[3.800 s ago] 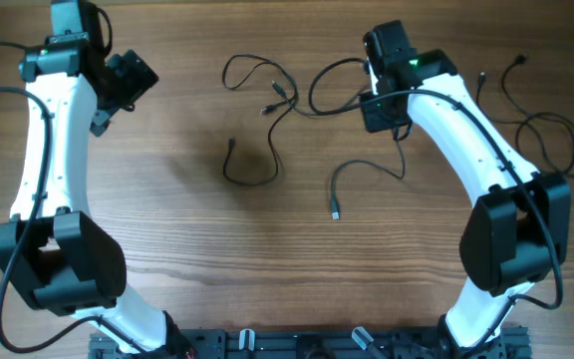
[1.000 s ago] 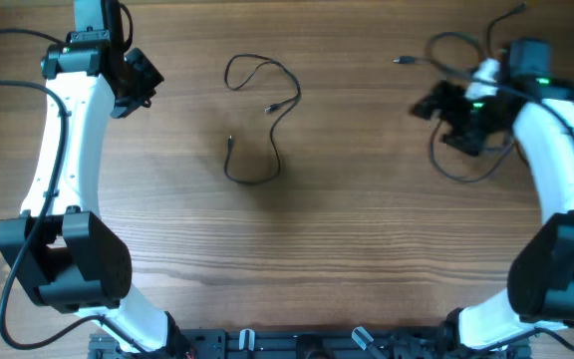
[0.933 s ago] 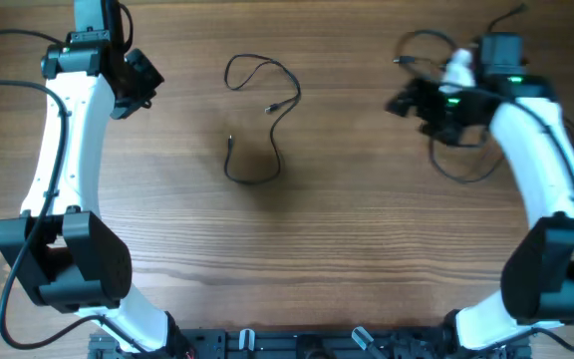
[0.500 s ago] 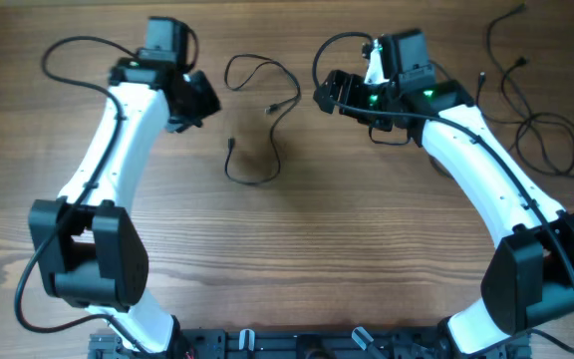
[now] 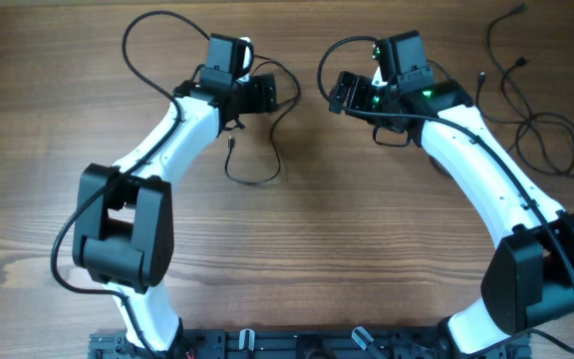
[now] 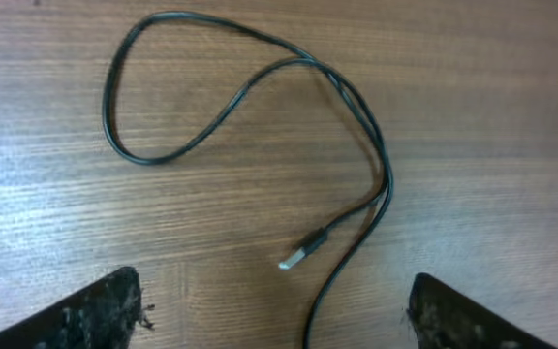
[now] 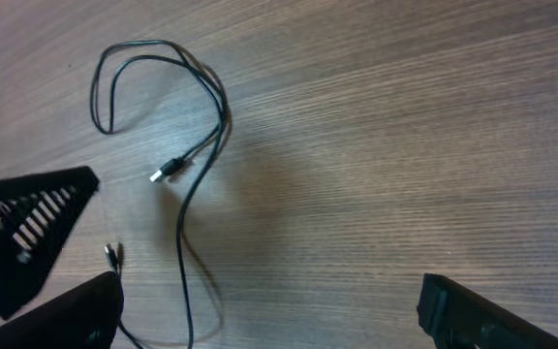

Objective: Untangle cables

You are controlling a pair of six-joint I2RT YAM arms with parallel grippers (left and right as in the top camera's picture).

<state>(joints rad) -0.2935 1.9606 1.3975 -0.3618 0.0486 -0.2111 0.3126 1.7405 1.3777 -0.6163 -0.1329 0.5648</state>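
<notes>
Light's soft and even, looks like it comes from above, warm on the wooden surface [image 5: 297, 259] with no real glare. Shadows are faint: a smudgy dark patch beside the cable [image 7: 172, 167] in the right wrist view, thin ones hugging the arms [image 5: 476, 170] overhead. Wood grain is sharp everywhere, but the left end effector [image 6: 274, 286] has its fingertips [image 6: 85, 315] dark and out of focus at the bottom edge.

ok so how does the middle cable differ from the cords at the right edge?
Middle cable: one cord in open loops, its silver-tipped plug plain to see; right-edge cords: loops crossing one another, seemingly more than one cord. Middle cable lies right by the open left pincer and open right pincer; right-edge cords lie apart from both. Both are thin, black and flat on the table.
</notes>
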